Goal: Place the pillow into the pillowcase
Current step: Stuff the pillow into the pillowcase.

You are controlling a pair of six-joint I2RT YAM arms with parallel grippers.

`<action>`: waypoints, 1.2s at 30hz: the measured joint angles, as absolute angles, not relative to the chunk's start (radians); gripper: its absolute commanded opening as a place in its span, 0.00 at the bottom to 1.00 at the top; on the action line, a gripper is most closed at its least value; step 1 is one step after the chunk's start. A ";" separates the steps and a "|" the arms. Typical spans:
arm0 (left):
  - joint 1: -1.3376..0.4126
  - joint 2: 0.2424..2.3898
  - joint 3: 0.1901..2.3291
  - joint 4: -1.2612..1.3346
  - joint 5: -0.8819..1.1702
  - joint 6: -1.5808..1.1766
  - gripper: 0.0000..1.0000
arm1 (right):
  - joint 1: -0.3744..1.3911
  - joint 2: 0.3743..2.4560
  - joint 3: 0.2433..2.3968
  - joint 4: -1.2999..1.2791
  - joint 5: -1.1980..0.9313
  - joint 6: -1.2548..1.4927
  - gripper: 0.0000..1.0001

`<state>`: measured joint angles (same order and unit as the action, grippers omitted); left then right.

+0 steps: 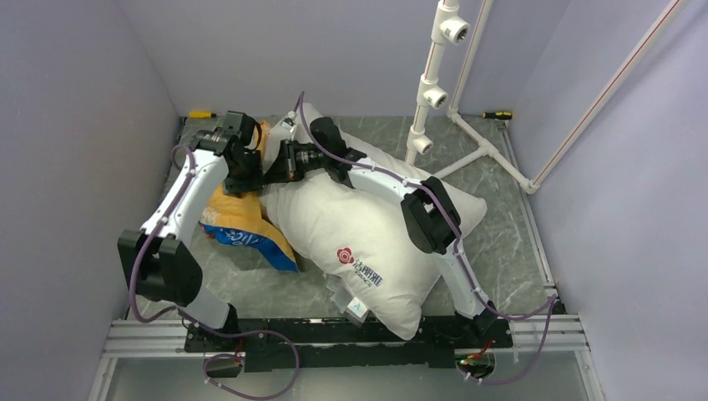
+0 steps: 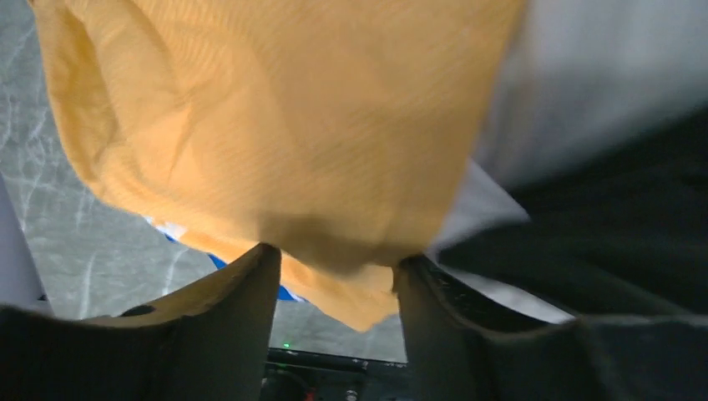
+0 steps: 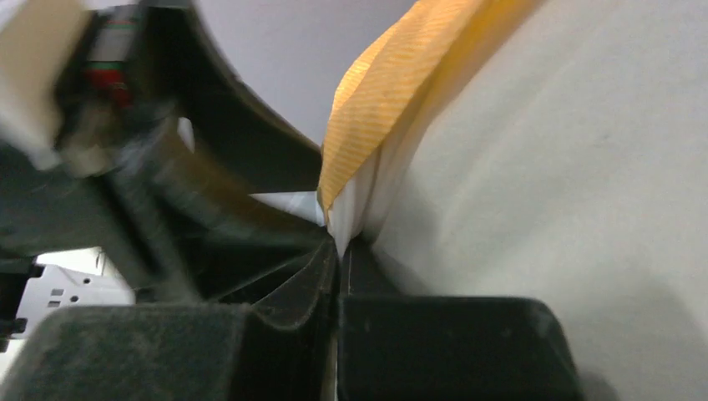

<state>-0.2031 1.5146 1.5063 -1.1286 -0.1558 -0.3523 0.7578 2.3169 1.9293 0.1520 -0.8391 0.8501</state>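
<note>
The plump white pillow (image 1: 359,225) lies slanted across the table, its red logo (image 1: 345,255) toward the near end. The pillowcase (image 1: 238,219), orange with a blue printed side, is bunched at the pillow's far left corner. My right gripper (image 1: 273,165) reaches over the pillow and is shut on the pillowcase edge (image 3: 376,92), orange outside and pale inside, with the pillow (image 3: 568,167) pressing beside it. My left gripper (image 1: 247,171) is just left of it, fingers (image 2: 250,284) apart, and orange pillowcase fabric (image 2: 275,125) hangs over and between the tips without being pinched.
White pipe frame (image 1: 434,83) stands at the back right. Two screwdrivers (image 1: 200,114) (image 1: 498,114) lie along the back wall. Purple walls close in on three sides. A black rail (image 1: 351,334) with the arm bases runs along the near edge.
</note>
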 measured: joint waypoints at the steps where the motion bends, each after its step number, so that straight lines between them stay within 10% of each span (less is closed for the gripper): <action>1: -0.197 1.540 1.496 -1.119 -0.156 -0.334 0.18 | 0.753 2.317 1.927 0.152 -0.844 0.859 0.00; 3: -0.180 1.573 1.494 -1.088 -0.154 -0.333 0.00 | 0.749 2.314 1.927 0.154 -0.849 0.862 0.00; 32: -0.309 1.496 1.894 -1.013 0.364 -0.315 0.00 | 0.748 2.328 1.993 0.233 -0.983 0.993 0.00; 36: -0.332 1.483 1.821 -1.034 0.352 -0.290 0.61 | 0.760 2.340 1.984 0.231 -0.997 0.987 0.00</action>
<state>-0.3317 1.4834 1.8206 -1.0336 0.3523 -0.2905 0.7597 2.3398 1.9842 0.2314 -0.9974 0.9874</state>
